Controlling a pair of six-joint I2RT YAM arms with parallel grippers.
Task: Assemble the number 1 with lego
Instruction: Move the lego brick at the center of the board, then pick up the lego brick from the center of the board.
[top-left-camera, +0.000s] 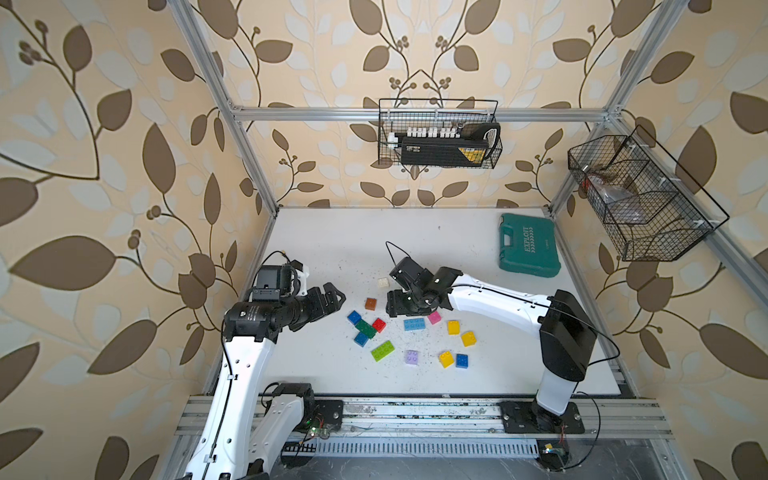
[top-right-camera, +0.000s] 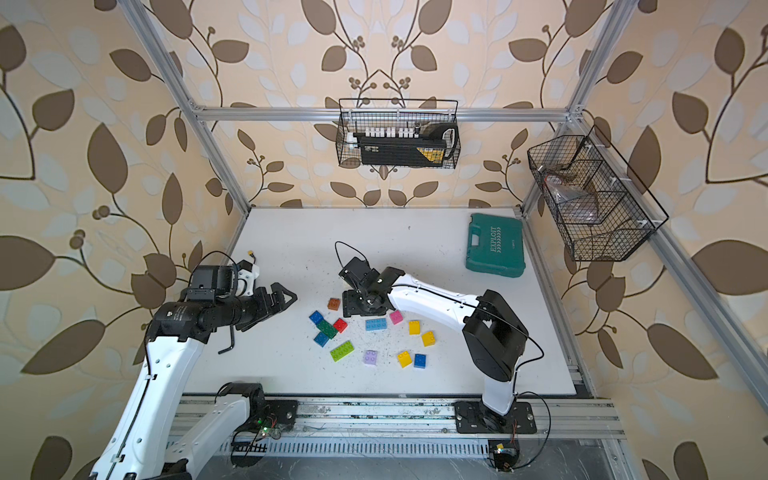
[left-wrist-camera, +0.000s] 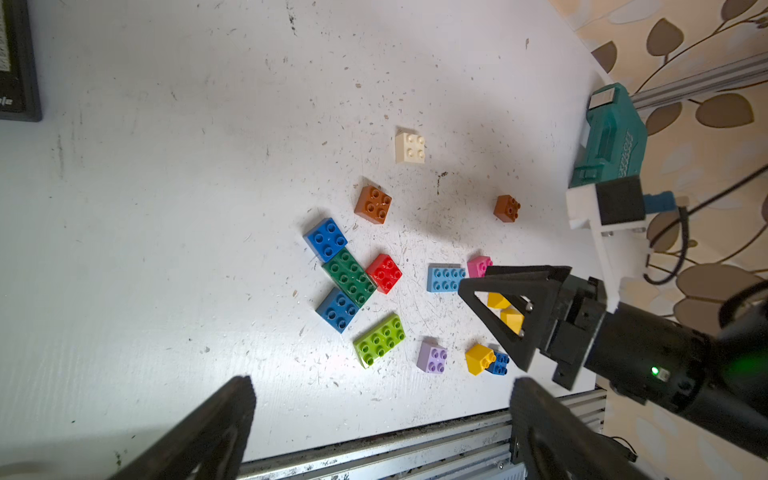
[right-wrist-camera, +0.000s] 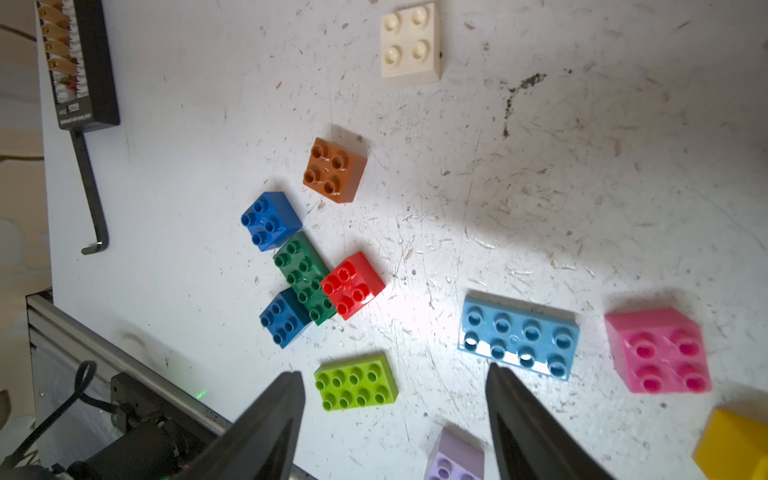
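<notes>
Flanking the lego (top-left-camera: 365, 328): teal tool case (top-left-camera: 528, 245), hex key (top-right-camera: 226, 340).

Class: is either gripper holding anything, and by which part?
Nothing is held. The left gripper and the right gripper are open and empty; the lego bricks lie on the table.

The scuffed, speckled white surface (top-left-camera: 332, 232) carries loose lego bricks (top-left-camera: 382, 350) scattered under and around the right tool (right-wrist-camera: 395, 374), a teal case (top-left-camera: 528, 246) well beyond that tool, and a black hex key (top-right-camera: 227, 343) near the left tool (left-wrist-camera: 382, 384).
</notes>
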